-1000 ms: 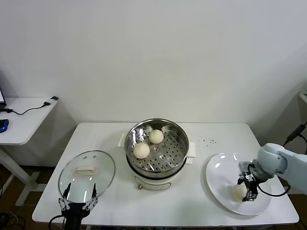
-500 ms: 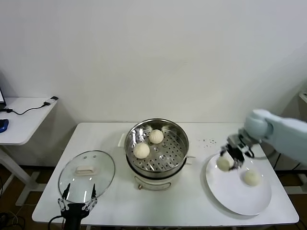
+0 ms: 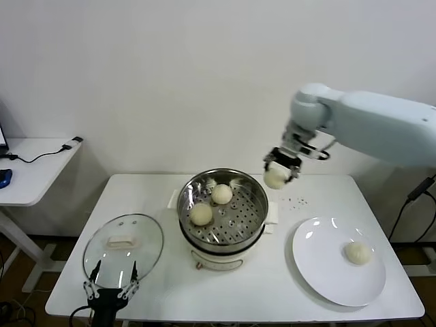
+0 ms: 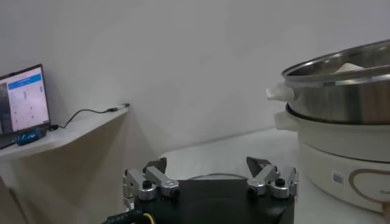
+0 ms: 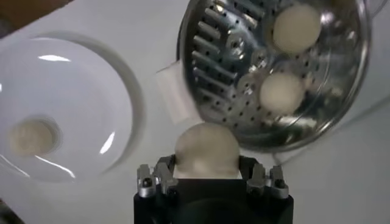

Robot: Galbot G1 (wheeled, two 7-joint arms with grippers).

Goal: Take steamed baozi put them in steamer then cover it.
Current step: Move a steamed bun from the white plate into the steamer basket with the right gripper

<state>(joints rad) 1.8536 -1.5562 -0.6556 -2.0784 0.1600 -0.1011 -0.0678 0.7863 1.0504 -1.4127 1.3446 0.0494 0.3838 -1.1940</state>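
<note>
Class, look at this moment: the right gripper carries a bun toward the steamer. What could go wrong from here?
1. The right gripper holds its baozi over the steamer rim, not yet over the tray; released here, it might hit the rim and roll onto the table.
2. Two baozi already sit inside; dropping onto them could squash one.
</note>
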